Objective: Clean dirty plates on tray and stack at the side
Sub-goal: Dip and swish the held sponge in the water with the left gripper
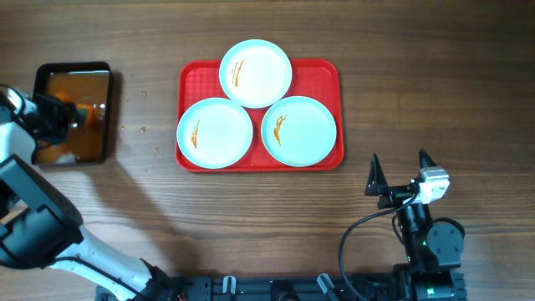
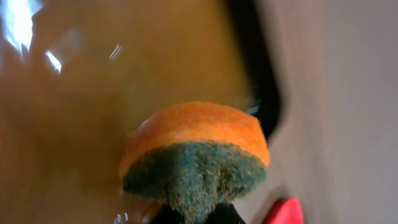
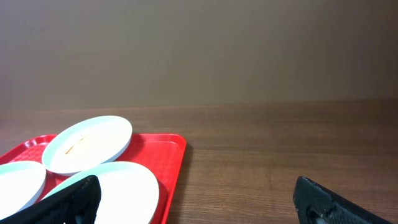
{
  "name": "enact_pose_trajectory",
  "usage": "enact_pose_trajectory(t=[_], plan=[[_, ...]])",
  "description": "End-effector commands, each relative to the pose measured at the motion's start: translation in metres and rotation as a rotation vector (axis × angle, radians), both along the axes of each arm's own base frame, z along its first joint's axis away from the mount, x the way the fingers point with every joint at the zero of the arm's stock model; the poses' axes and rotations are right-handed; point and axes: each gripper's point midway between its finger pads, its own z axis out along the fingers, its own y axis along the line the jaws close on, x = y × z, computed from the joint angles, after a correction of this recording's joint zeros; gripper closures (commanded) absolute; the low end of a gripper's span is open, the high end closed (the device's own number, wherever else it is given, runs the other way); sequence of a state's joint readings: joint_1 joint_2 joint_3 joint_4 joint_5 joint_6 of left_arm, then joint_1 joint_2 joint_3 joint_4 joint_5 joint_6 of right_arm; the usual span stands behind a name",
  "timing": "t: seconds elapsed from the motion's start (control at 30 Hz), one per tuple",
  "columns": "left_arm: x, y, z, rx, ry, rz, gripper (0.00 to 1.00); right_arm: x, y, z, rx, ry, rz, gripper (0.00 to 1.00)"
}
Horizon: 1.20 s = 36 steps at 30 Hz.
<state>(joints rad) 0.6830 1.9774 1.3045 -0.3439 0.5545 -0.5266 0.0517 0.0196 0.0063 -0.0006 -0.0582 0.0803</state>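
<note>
Wooden table [image 1: 418, 100]: 3 streaked plates [image 1: 256, 73] on red tray [image 1: 322, 71]; left tool [image 2: 193, 218] pinches sponge [image 2: 196, 140], right tool [image 1: 399, 157] spread.

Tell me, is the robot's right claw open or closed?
Open. The right gripper has its two black fingers spread wide apart, and nothing sits between them in the overhead or right wrist view.

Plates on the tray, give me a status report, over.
Left gripper shut on sponge over pan. Right gripper open, off the tray. Three plates streaked, on tray, none stacked aside. Path clear.
</note>
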Motion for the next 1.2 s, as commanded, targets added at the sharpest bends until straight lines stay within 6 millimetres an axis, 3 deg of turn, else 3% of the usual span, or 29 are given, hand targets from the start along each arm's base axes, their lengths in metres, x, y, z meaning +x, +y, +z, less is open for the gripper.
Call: enact_pose_trajectory(t=[0.0,0.1,0.17,0.2,0.23,0.27,0.3,0.33,0.37,0.43,0.5,0.53,0.67,0.77,0.8,0.83,0.87,0.9,0.97,1.03,1.1,1.17], plan=[[0.016,-0.006,0.089,-0.171,-0.311,-0.068,0.96,0.0,-0.001,0.001,-0.013,-0.008,-0.009,0.0],[0.013,0.002,0.164,-0.241,-0.491,-0.045,0.96,0.0,-0.001,0.001,-0.013,-0.008,-0.009,0.0],[0.009,0.006,0.196,-0.193,-0.557,-0.041,0.96,0.0,-0.001,0.001,-0.013,-0.008,-0.009,0.0],[0.007,0.008,0.201,-0.157,-0.564,-0.035,0.96,0.0,-0.001,0.001,-0.013,-0.008,-0.009,0.0],[0.006,0.011,0.194,-0.084,-0.549,-0.047,0.96,0.0,-0.001,0.001,-0.013,-0.008,-0.009,0.0],[0.005,0.015,0.175,-0.033,-0.484,-0.028,0.96,0.0,-0.001,0.001,-0.013,-0.008,-0.009,0.0],[0.001,0.019,0.145,0.028,-0.378,-0.005,0.96,0.0,-0.001,0.001,-0.013,-0.008,-0.009,0.0],[-0.008,0.02,0.098,0.116,-0.228,-0.018,0.96,0.0,-0.001,0.001,-0.013,-0.008,-0.009,0.0],[-0.011,0.014,0.064,0.13,-0.147,-0.045,0.96,0.0,-0.001,0.001,-0.013,-0.008,-0.009,0.0],[-0.013,0.0,0.032,0.04,-0.113,-0.079,0.96,0.0,-0.001,0.001,-0.013,-0.008,-0.009,0.0],[-0.011,-0.013,0.033,-0.037,-0.158,-0.125,0.96,0.0,-0.001,0.001,-0.013,-0.008,-0.009,0.0],[-0.008,-0.018,0.039,-0.059,-0.194,-0.151,0.96,0.0,-0.001,0.001,-0.013,-0.008,-0.009,0.0],[-0.002,-0.029,0.124,-0.067,-0.463,-0.252,0.96,0.0,-0.001,0.001,-0.013,-0.008,-0.009,0.0],[-0.008,-0.028,0.184,0.083,-0.565,-0.253,0.96,0.0,-0.001,0.001,-0.013,-0.008,-0.009,0.0],[-0.011,-0.022,0.195,0.147,-0.557,-0.215,0.96,0.0,-0.001,0.001,-0.013,-0.008,-0.009,0.0],[-0.013,-0.012,0.192,0.198,-0.509,-0.147,0.96,0.0,-0.001,0.001,-0.013,-0.008,-0.009,0.0],[-0.016,0.003,0.176,0.246,-0.415,-0.061,0.96,0.0,-0.001,0.001,-0.013,-0.008,-0.009,0.0],[-0.021,0.016,0.147,0.31,-0.288,-0.001,0.96,0.0,-0.001,0.001,-0.013,-0.008,-0.009,0.0],[-0.024,0.019,0.094,0.373,-0.133,-0.016,0.96,0.0,-0.001,0.001,-0.013,-0.008,-0.009,0.0],[-0.026,0.015,0.032,0.317,-0.011,-0.053,0.96,0.0,-0.001,0.001,-0.013,-0.008,-0.009,0.0],[-0.032,0.012,-0.002,0.264,0.059,-0.071,0.96,0.0,-0.001,0.001,-0.013,-0.008,-0.009,0.0],[-0.037,0.012,-0.012,0.265,0.085,-0.097,0.96,0.0,-0.001,0.001,-0.013,-0.008,-0.009,0.0]])
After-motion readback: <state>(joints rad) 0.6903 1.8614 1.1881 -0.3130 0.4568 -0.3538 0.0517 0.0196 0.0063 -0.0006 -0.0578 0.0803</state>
